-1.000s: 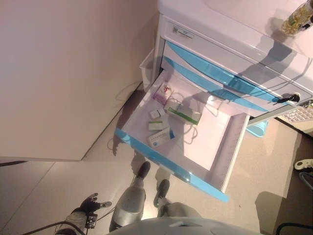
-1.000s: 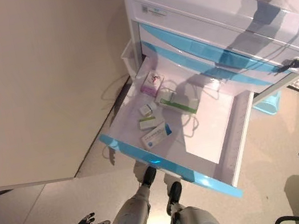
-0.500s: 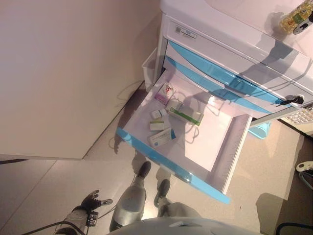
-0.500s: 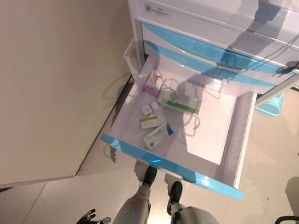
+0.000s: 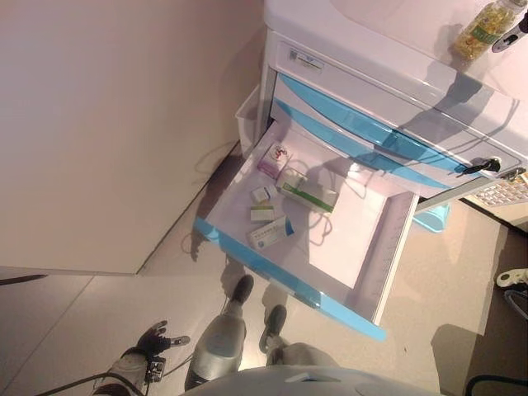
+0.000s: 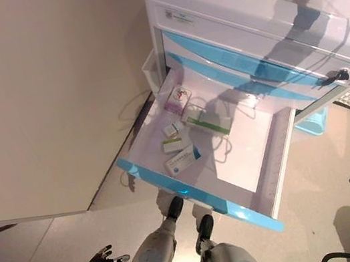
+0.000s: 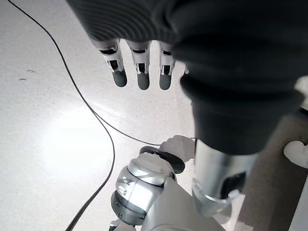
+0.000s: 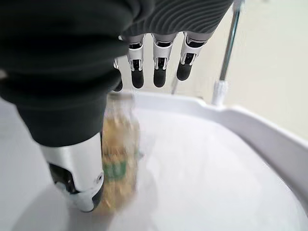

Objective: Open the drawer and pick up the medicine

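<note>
Right hand (image 8: 159, 62) hangs open just beside medicine bottle (image 8: 118, 159).

Bright light is falling from overhead, glaring off the floor (image 7: 72, 139) in the left wrist view's middle left. Long arm shadows are crossing the cabinet (image 5: 396, 91) at upper right. The bottle (image 8: 118, 163) is blurring in the right wrist view's lower left.

White medical cart (image 5: 388, 91) with light-blue drawer fronts; open white drawer (image 5: 363, 239) edged in light blue. Inside: a white-and-pink box (image 5: 273, 158), a white-and-green box (image 5: 308, 192), a white-and-blue box (image 5: 270, 232). On the cart top, a clear bottle (image 5: 478, 33) of yellow contents, green-labelled. Beige floor (image 5: 74, 322).
</note>
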Controlling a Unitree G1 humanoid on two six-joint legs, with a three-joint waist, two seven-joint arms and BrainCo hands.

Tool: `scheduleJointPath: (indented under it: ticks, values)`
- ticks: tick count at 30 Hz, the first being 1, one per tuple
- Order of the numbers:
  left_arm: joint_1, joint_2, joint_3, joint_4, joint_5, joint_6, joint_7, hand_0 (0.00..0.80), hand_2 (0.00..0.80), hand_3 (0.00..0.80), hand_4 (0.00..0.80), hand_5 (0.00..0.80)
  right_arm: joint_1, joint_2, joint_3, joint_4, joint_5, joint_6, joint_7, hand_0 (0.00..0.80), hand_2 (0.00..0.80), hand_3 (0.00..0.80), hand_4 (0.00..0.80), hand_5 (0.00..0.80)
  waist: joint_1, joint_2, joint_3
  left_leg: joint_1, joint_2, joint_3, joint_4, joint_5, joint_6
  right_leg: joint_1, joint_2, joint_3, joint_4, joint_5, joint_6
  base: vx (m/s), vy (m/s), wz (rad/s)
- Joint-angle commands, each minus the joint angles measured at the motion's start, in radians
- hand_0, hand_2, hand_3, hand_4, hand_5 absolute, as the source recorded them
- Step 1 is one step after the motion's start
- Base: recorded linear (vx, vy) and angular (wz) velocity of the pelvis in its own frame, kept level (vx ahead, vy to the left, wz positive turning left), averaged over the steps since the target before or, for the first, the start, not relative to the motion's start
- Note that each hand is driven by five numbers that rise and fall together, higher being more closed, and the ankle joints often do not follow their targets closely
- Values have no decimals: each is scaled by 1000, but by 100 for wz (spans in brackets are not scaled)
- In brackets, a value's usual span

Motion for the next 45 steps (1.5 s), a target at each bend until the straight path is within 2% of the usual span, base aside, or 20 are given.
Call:
scheduleJointPath:
  ticks: [1, 10, 19, 22, 24, 25, 26, 31, 35, 38, 41, 43, 44, 45]
  values:
    - [50, 26, 8, 39, 14, -4, -1, 0, 0, 0, 0, 0, -82, -36, 33, -51, 67, -41, -108, 0, 0, 0, 0, 0, -5, -49, -50, 47, -22, 59, 26, -144, 19, -14, -39, 18, 49, 14, 48, 22, 14, -7]
    - [60, 10, 8, 52, 36, 2, -8, 0, 0, 0, 0, 0, -53, -50, -36, -107, 135, -108, -247, 0, 0, 0, 0, 0, -14, -39, -80, 68, -24, 62, 25, -153, 19, 7, -43, 27, 39, 14, 55, 4, 6, -2]
    - [76, 1, 24, 89, 89, 26, -22, 0, 0, 0, 0, 0, 7, -81, -102, -162, 260, -144, -243, 0, 0, 0, 0, 0, -44, -33, -120, 98, -28, 95, 45, -177, 27, 27, -52, 48, 46, 11, 58, -6, 22, -4]
    - [73, 0, 22, 102, 107, 41, -28, 0, 0, 0, 0, 0, 48, -91, -164, -195, 356, -139, -247, 0, 0, 0, 0, 0, -63, -30, -136, 114, -30, 112, 56, -193, 33, 36, -56, 65, 52, 9, 60, -14, 34, -21]
    - [64, -10, 21, 114, 118, 54, -32, 0, 0, 0, 0, 0, 112, -105, -253, -212, 447, -143, -258, 0, 0, 0, 0, 0, -86, -20, -151, 126, -33, 131, 69, -208, 39, 40, -61, 83, 59, 8, 62, -23, 49, -26]
    - [65, -7, 21, 114, 117, 54, -32, 0, 0, 0, 0, 0, 118, -105, -259, -215, 446, -143, -259, 0, 0, 0, 0, 0, -84, -22, -151, 126, -33, 132, 69, -209, 39, 40, -60, 83, 59, 8, 62, -25, 47, -31]
    - [56, -16, 14, 120, 125, 61, -35, 0, 0, 0, 0, 0, 156, -110, -318, -215, 512, -136, -274, 0, 0, 0, 0, 0, -100, -14, -159, 134, -35, 143, 79, -220, 42, 45, -63, 96, 60, 9, 64, -29, 39, -28]
    - [35, -31, -7, 118, 129, 76, -38, 0, 0, 0, 0, 0, 346, -112, -551, -235, 615, -147, -339, 0, 0, 0, 0, 0, -136, 4, -179, 155, -36, 174, 90, -242, 46, 52, -67, 132, 54, 16, 73, -40, 36, -32]
    - [12, -48, -29, 112, 134, 85, -41, 0, 0, 0, 0, 0, 604, -52, -792, -328, 638, -164, -415, 0, 0, 0, 0, 0, -171, 24, -192, 169, -33, 194, 75, -245, 48, 44, -69, 158, 52, 26, 82, -58, 30, -29]
    - [-13, -62, -27, 112, 126, 98, -40, 0, 0, 0, 0, 0, 906, 73, -981, -476, 583, -185, -450, 0, 0, 0, 0, 0, -211, 42, -196, 178, -26, 218, 56, -242, 51, 28, -68, 182, 56, 32, 88, -65, 26, -30]
    - [-27, -80, -26, 105, 131, 111, -34, 0, 0, 0, 0, 0, 1131, 209, -1052, -600, 542, -183, -464, 0, 0, 0, 0, 0, -245, 54, -193, 182, -23, 242, 49, -244, 57, 15, -68, 208, 60, 37, 90, -59, 9, -30]
    - [-30, -87, -23, 102, 133, 116, -33, 0, 0, 0, 0, 0, 1269, 306, -1053, -651, 506, -196, -459, 0, 0, 0, 0, 0, -269, 61, -189, 184, -21, 263, 51, -249, 61, 7, -68, 223, 65, 39, 90, -42, 1, -26]
    - [-29, -87, -24, 102, 132, 116, -32, 0, 0, 0, 0, 0, 1277, 312, -1053, -655, 498, -198, -461, 0, 0, 0, 0, 0, -269, 60, -190, 185, -21, 265, 51, -250, 62, 6, -68, 225, 65, 39, 90, -30, 1, -25]
    - [-30, -93, -22, 98, 135, 118, -32, 0, 0, 0, 0, 0, 1346, 372, -1039, -651, 487, -199, -438, 0, 0, 0, 0, 0, -284, 65, -186, 188, -20, 278, 52, -252, 65, 3, -67, 236, 68, 40, 90, -22, 5, -33]
